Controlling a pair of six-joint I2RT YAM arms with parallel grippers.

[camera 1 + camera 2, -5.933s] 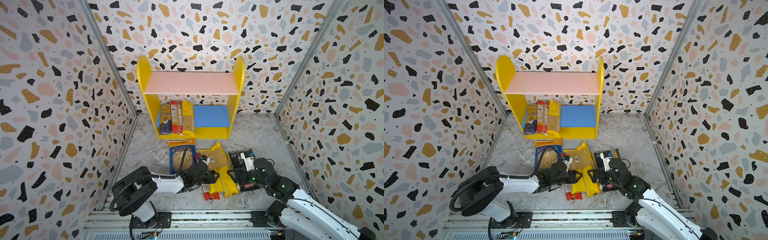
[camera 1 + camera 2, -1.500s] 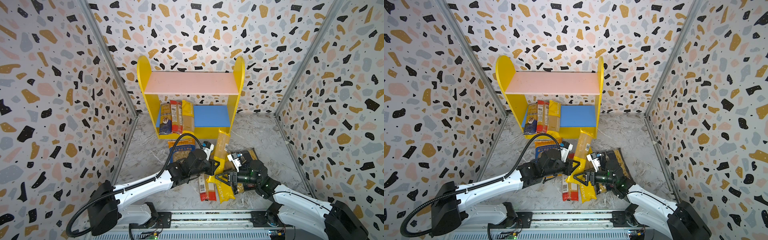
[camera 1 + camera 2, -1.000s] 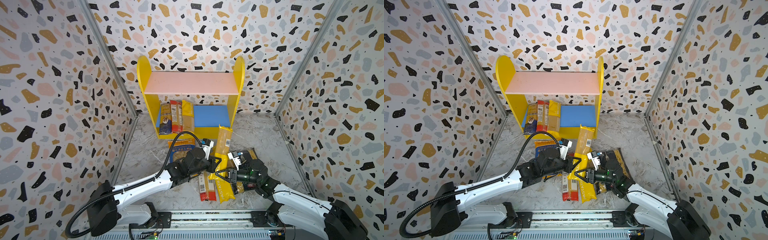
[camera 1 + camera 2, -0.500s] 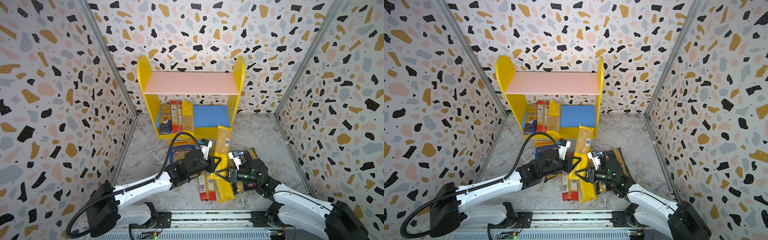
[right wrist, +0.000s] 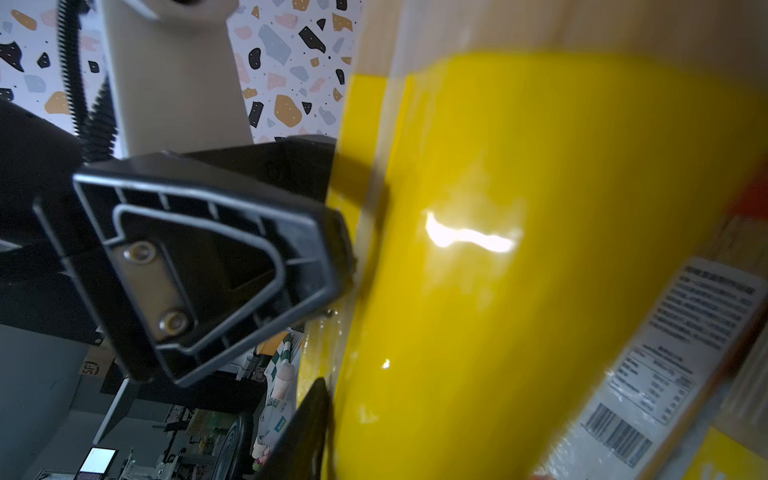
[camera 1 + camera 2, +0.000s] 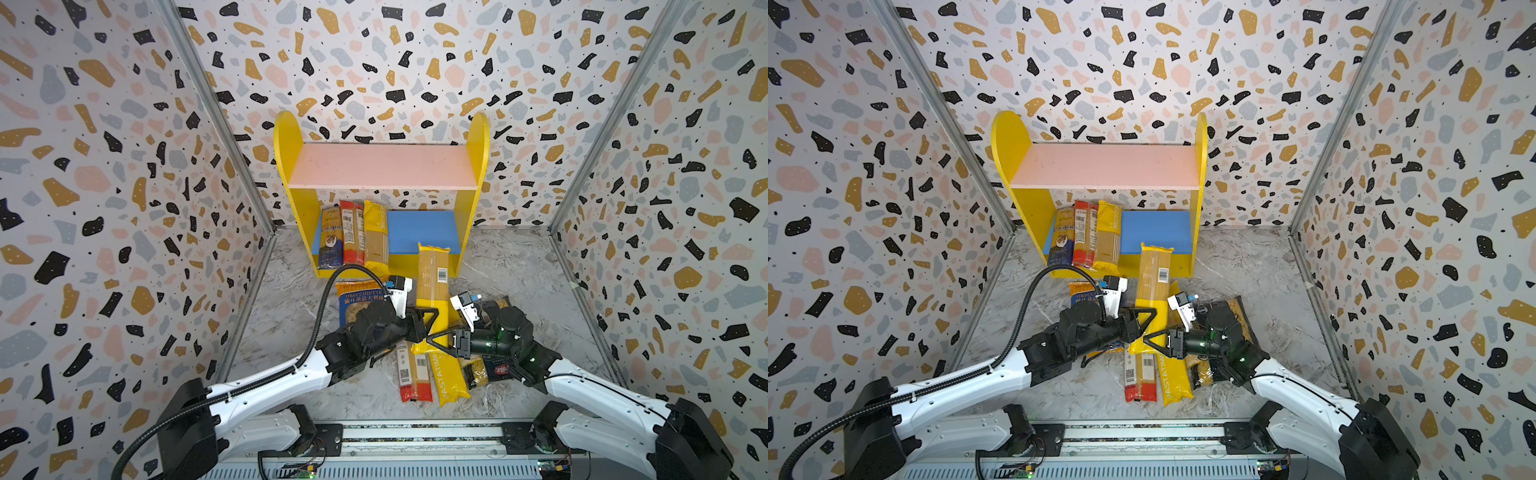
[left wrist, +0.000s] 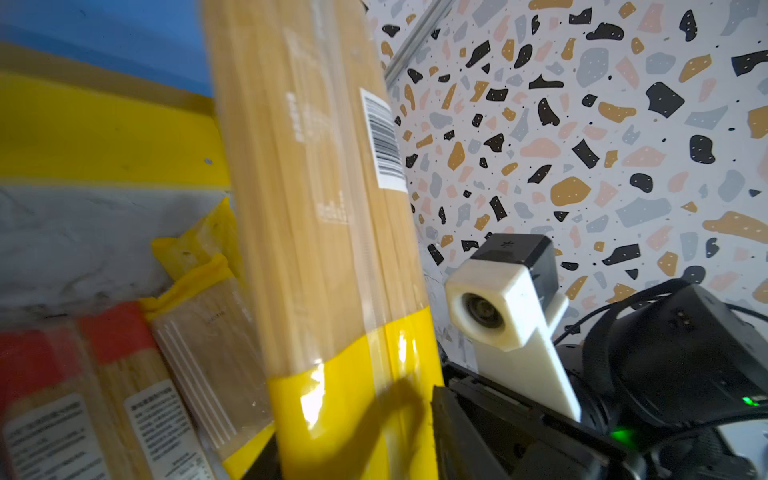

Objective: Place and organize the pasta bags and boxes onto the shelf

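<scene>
A yellow spaghetti pack stands nearly upright in front of the shelf. In both top views my two grippers meet at its yellow lower end. My right gripper is shut on that end, one finger pressed flat against the film. My left gripper straddles the same end from the other side with its jaws apart, open. A dark blue pack, a red one and a yellow one lean upright at the left of the blue lower board.
On the floor lie the Orecchiette bag under my left arm, a red spaghetti pack, a yellow pack and a navy bag under my right wrist. The pink upper board and the right half of the blue board are bare.
The upright pack has been raised from lying flat. My left jaws are less far apart, and my right jaws have closed in a little on its lower end.
</scene>
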